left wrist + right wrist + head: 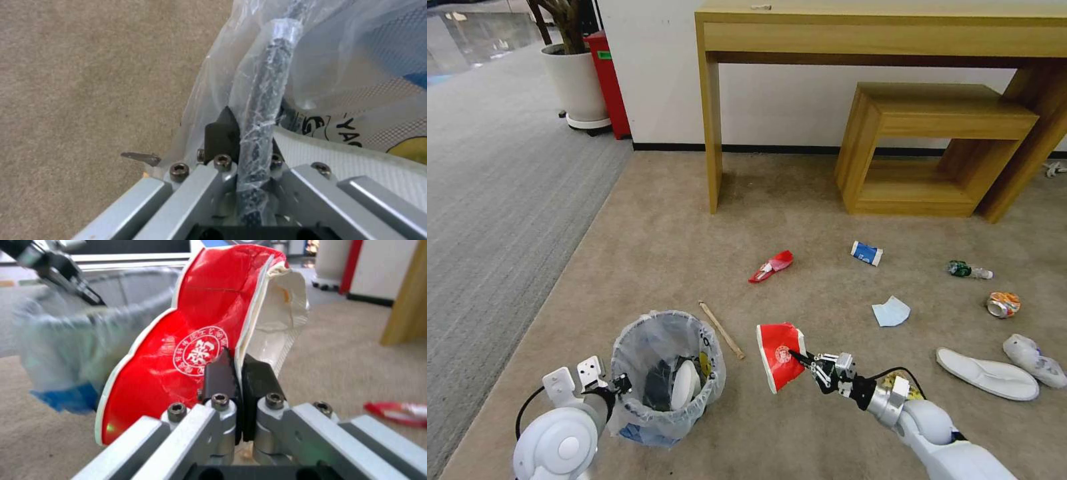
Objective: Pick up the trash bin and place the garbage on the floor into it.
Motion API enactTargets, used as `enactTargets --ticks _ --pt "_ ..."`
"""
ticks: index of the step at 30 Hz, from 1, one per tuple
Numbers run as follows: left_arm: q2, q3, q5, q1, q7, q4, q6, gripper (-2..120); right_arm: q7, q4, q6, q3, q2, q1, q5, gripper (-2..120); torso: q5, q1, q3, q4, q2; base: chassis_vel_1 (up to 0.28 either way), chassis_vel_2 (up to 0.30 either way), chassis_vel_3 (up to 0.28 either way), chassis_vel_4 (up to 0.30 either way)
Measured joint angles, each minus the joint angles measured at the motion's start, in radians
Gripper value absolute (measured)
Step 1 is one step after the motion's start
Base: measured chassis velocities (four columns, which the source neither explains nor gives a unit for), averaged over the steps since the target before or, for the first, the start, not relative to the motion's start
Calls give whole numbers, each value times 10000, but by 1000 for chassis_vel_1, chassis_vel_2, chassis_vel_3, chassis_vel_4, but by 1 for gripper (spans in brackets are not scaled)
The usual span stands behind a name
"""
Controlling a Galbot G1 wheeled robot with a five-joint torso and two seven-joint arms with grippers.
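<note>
So the left gripper (622, 385) is clamped on the trash bin (667, 373) rim, and the right gripper (802, 360) pinches a crushed red cup (779, 355) just beside the bin's mouth, toward the robot's right. Farther out, more garbage dots the floor (800, 220).

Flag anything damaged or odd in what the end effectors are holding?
The red cup in the right end effector is crushed flat and split, white lining exposed. The left end effector pinches the trash bin by its bag-wrapped rim, nothing spilled.
</note>
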Motion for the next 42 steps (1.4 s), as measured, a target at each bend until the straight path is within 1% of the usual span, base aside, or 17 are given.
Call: enactTargets --ticks 2,3,5,8,10,12,14,15,16,17,25,26,31,33,35,38,42 --pt "2 54 37 -17 6 28 1 0 -29 187 -18 16 -91 -16 -1 0 1 0 0 0 0 0 0 0 0" --pt "1 170 121 -75 13 86 3 0 -31 600 -117 58 -290 -38 7 0 4 0 -1 0 0 0 0 0 0" --pt "-6 236 161 -109 16 122 -5 0 -30 865 -185 65 -422 -47 38 0 5 0 -1 2 0 0 0 0 0" --pt "-13 464 290 -226 17 235 -14 0 178 1798 -407 64 -857 -57 126 0 8 -1 -2 3 1 0 0 0 0" --pt "-9 523 318 -251 18 252 -16 0 256 2008 -448 55 -952 -58 135 0 9 0 -2 3 1 0 0 0 0" --pt "12 660 369 -320 18 300 -17 0 709 2705 -642 -16 -1255 -46 111 0 6 -1 -2 3 1 0 0 0 0" --pt "21 699 384 -335 18 313 -16 0 840 2899 -712 -49 -1344 -30 90 0 7 -1 -3 3 1 0 0 0 0" --pt "43 762 416 -361 18 330 -15 0 1218 3268 -822 -157 -1520 32 2 0 7 -1 -3 3 1 0 0 0 0" --pt "43 762 416 -361 18 330 -15 0 1218 3268 -822 -157 -1520 32 2 0 7 -1 -3 3 1 0 0 0 0" --pt "51 803 434 -376 18 343 -14 0 1428 3538 -935 -246 -1651 88 -19 0 6 -1 -3 3 2 0 0 0 0" --pt "52 891 488 -409 18 372 -4 0 1799 3984 -1208 -563 -1929 315 -29 0 6 -1 -3 2 2 0 0 0 0" --pt "38 938 516 -429 18 389 1 0 1917 4129 -1335 -800 -2033 546 -11 0 5 -1 -2 3 2 0 0 0 0" --pt "16 1007 531 -472 18 410 9 0 2010 4262 -1539 -1147 -2176 922 73 0 5 -1 -2 3 2 0 0 0 0" --pt "30 1045 525 -515 17 417 49 0 2142 4373 -1687 -1672 -2479 1465 223 0 2 0 -1 0 1 0 0 0 0" --pt "33 1047 507 -531 12 411 58 0 2174 4393 -1723 -1816 -2554 1627 271 0 0 0 0 1 0 0 0 0 0" --pt "-5 1024 372 -571 -28 337 107 0 2301 4485 -1894 -2477 -2808 2369 523 0 -7 0 3 -2 -1 0 0 0 0" --pt "-50 865 148 -540 -61 126 198 0 2318 4510 -1917 -2724 -2950 2594 618 0 -12 1 4 -6 -2 0 0 0 0"
